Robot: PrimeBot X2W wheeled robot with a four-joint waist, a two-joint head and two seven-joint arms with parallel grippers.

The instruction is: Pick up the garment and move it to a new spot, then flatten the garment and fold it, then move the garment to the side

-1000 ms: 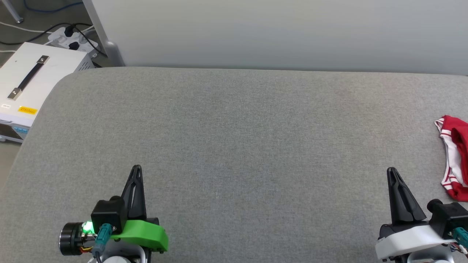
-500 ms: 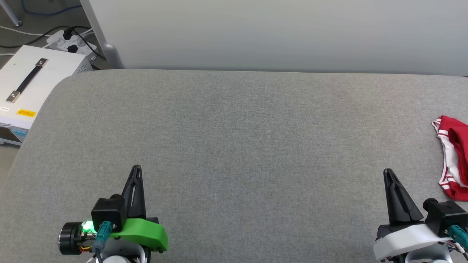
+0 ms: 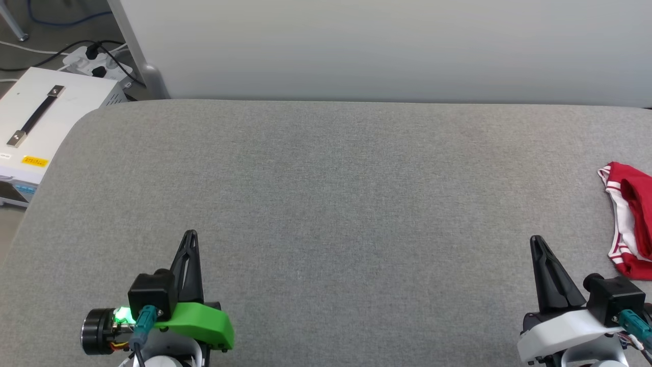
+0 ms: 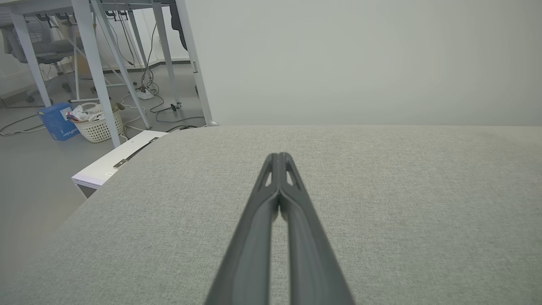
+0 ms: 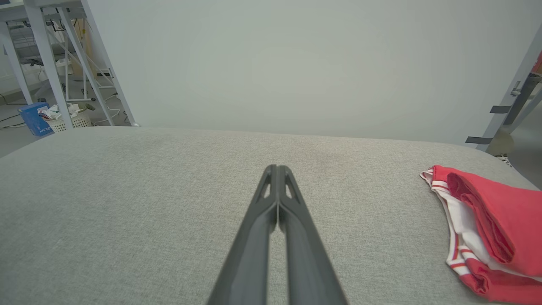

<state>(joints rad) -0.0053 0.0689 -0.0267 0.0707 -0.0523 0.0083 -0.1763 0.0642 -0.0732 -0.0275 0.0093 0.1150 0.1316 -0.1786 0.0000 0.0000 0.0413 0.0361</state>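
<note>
Grey tabletop, garment at right, left fingers and right fingers still closed, camera shifted

Closed right claw — folded garment well right, apart

Grey fabric tabletop extends ahead of and between the left claw and right claw. Plain pale panel stands along its far edge. Beyond the left claw, off the tabletop's corner: white case, black handle, yellow label. White power strip lies behind it. Further left, on the floor: blue box, white basket.
</note>
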